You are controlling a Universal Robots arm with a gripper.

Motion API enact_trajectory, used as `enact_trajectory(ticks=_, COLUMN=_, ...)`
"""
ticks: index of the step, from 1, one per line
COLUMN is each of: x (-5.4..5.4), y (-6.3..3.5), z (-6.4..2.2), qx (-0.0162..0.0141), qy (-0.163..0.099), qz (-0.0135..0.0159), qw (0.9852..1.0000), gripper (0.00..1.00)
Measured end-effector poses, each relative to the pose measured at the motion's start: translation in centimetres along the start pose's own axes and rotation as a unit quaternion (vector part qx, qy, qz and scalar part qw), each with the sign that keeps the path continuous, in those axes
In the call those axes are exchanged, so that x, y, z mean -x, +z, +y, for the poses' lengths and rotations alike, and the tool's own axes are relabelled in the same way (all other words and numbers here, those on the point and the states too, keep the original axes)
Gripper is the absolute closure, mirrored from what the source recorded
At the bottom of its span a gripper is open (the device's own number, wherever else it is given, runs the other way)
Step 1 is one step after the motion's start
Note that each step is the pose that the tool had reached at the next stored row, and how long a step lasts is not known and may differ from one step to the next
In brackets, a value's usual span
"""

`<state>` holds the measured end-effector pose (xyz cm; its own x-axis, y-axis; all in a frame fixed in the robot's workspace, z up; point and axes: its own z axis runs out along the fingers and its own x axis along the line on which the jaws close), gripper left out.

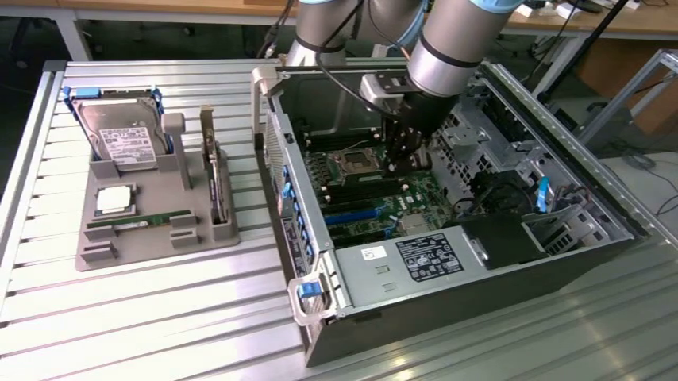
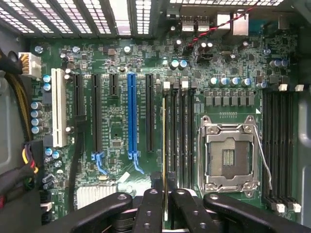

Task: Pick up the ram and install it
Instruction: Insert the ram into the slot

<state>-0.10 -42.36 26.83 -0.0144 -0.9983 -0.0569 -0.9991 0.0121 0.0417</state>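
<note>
Ram (image 2: 165,141) is sitting edge-on between the closed fingers of the tool (image 2: 165,196), seen in the wrist view as a thin yellowish-green strip running up from the fingertips along one of the black memory slots (image 2: 174,131) just beside the empty processor socket (image 2: 228,158). Tool is clamping on the ram, jaws nearly together around the thin board. In the exterior view the arm is reaching down into the open computer case (image 1: 466,238), with the tool (image 1: 408,163) hanging low over the motherboard (image 1: 392,202) near the socket, ram itself hidden there behind the fingers. Twin stick (image 1: 138,221) is lying in the grey holder tray (image 1: 159,246) on the desk (image 1: 159,317), on the exterior view's left, well apart from the case, alongside a hard drive (image 1: 122,135), a silver processor chip (image 1: 114,198) and an upright expansion card (image 1: 215,178). Step in hand, as I'm judging it: pickup is done, insertion is underway, with the ram being lined up over its slot. Can't tell whether the lower edge is touching the slot or how deep it is sitting. Next move is calling for keeping the stick upright and parallel to the slot, notch matching the key, and pressing straight down evenly so the end latches are catching; any tilt is risking a jam or a half-seated stick.
</note>
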Motion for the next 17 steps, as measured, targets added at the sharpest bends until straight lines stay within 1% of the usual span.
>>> enact_trajectory(ticks=1, x=0.5, y=0.06, z=0.07, qx=0.0, qy=0.0, qz=0.0036, qw=1.0, gripper=0.87)
enact_trajectory(ticks=2, x=0.7, y=0.15, z=0.12, qx=-0.0001, qy=0.0, qz=0.0067, qw=1.0, gripper=0.87)
enact_trajectory(ticks=3, x=0.7, y=0.19, z=0.15, qx=-0.0001, qy=0.001, qz=0.0127, qw=0.9999, gripper=0.87)
enact_trajectory(ticks=4, x=0.7, y=0.24, z=0.17, qx=-0.0004, qy=0.001, qz=0.0304, qw=0.9995, gripper=0.87)
enact_trajectory(ticks=5, x=0.8, y=0.32, z=0.18, qx=-0.0004, qy=0.001, qz=0.0315, qw=0.9995, gripper=0.87)
enact_trajectory(ticks=6, x=0.8, y=0.38, z=0.23, qx=-0.0004, qy=0.001, qz=0.0316, qw=0.9995, gripper=0.87)
enact_trajectory(ticks=9, x=1.0, y=0.77, z=0.4, qx=-0.0004, qy=0.001, qz=0.0315, qw=0.9995, gripper=0.87)
enact_trajectory(ticks=10, x=1.2, y=1.27, z=0.46, qx=-0.0004, qy=0.001, qz=0.0316, qw=0.9995, gripper=0.87)
enact_trajectory(ticks=12, x=1.3, y=1.47, z=0.53, qx=-0.0004, qy=0.001, qz=0.0316, qw=0.9995, gripper=0.87)
enact_trajectory(ticks=15, x=1.4, y=1.93, z=0.88, qx=-0.0004, qy=0.001, qz=0.0316, qw=0.9995, gripper=0.87)
enact_trajectory(ticks=17, x=1.6, y=2.2, z=0.91, qx=-0.0005, qy=0.001, qz=0.0315, qw=0.9995, gripper=0.87)
